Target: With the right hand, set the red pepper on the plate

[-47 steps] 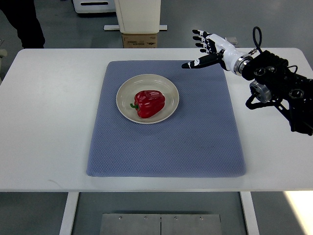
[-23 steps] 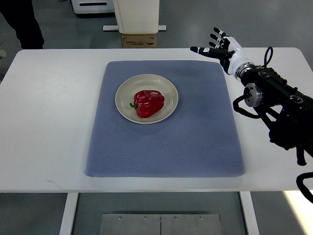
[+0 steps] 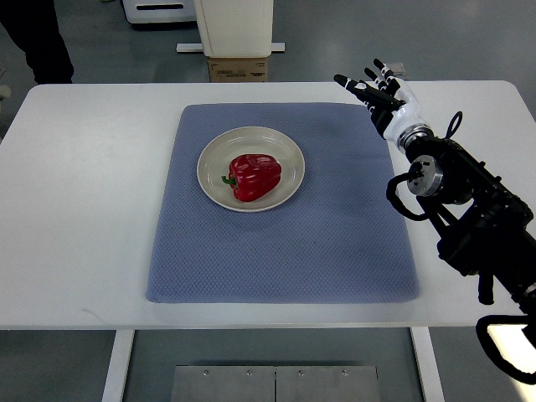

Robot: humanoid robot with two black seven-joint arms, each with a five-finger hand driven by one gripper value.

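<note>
Over the table (image 3: 84, 184), right hand (image 3: 378, 85) now nearer, arm lower.

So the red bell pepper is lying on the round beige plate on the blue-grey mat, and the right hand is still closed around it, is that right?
Not quite. The red bell pepper does lie on the round beige plate on the blue-grey mat, but the top view shows the right hand well away from it, over the mat's far right corner, fingers spread and holding nothing.
</note>
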